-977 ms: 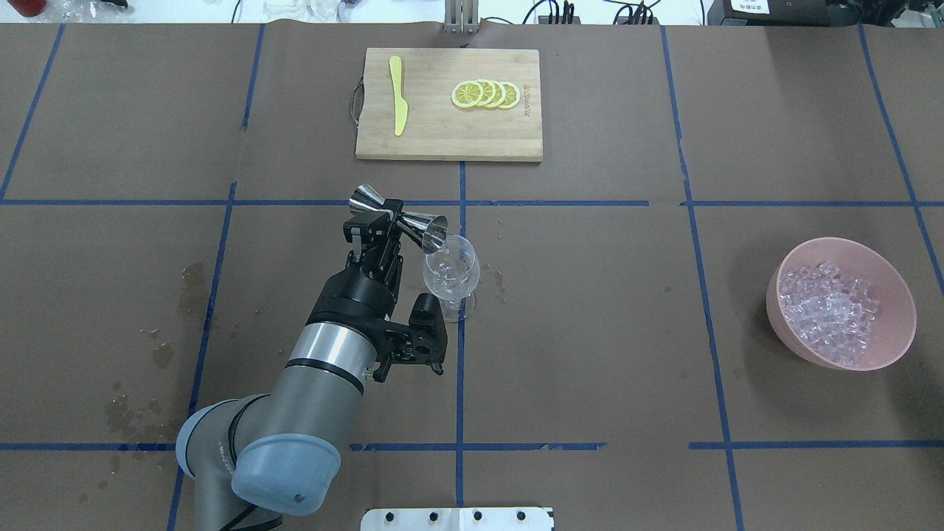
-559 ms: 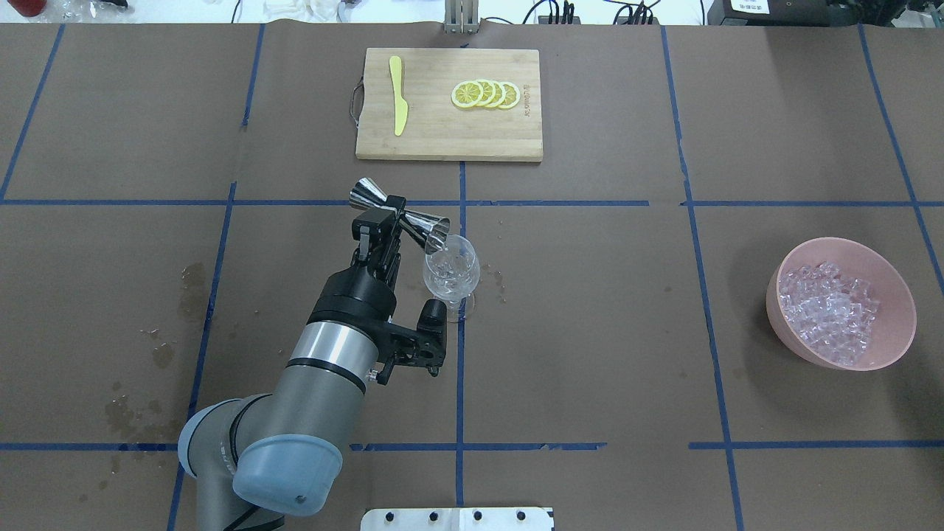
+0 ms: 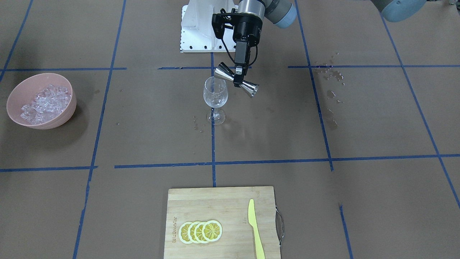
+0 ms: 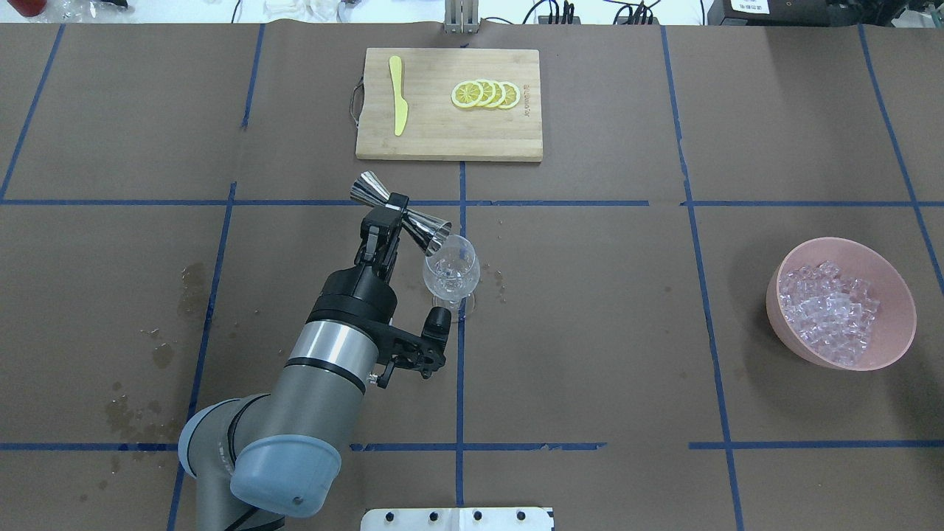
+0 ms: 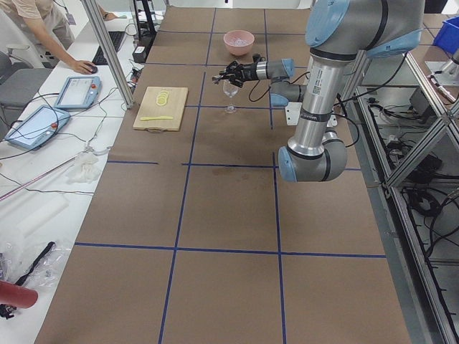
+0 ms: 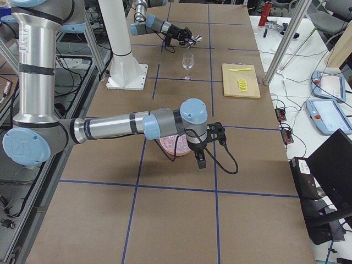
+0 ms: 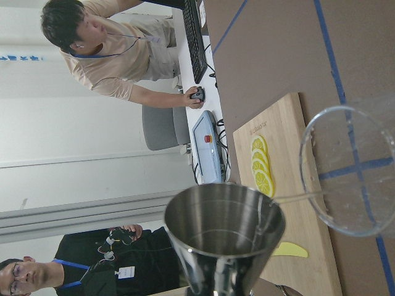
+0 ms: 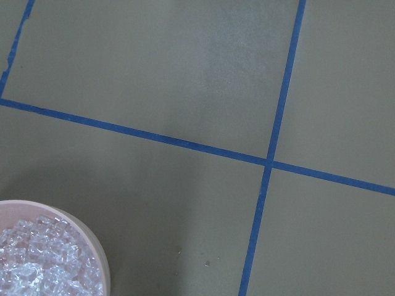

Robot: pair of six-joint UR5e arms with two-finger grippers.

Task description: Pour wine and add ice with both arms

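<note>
- Table (image 4: 590, 332): flat, matt brown paper gridded with blue tape. The wine glass (image 4: 451, 273) stands near its middle, on a tape line.
- Left arm (image 4: 324, 354): grey metal tube with light-blue joint caps, reaching the glass from the robot's side. Its wrist has rolled a little over the last second.
- Right arm (image 6: 110, 127): same build, well apart from the glass on its right.
- Cutting board (image 4: 442, 140): pale bamboo rectangle with a wire handle, beyond the glass.
- Bowl (image 4: 896, 295): smooth, round and pink, well to the right of the glass.
- Ice (image 4: 830, 310): small clear, glassy cubes heaped in the bowl, none in the glass.
- Left gripper (image 4: 396, 209): black, jaws clamped on the jigger's waist, just left of the glass.
- Right gripper (image 6: 201, 157): near the bowl. Cannot tell how its jaws stand.
- Wine glass: clear, stemmed and upright. It has not moved.
- Jigger (image 4: 420, 223): polished steel double cone, tilted with its lower mouth at the glass rim. It is tipped slightly steeper than before.
- Knife (image 4: 399, 96): flat and yellow, on the board.
- Lemon slices (image 4: 487, 94): four overlapping yellow discs on the board.
- Wet spots (image 4: 192, 284): dark stains on the paper, left of the glass.
</note>
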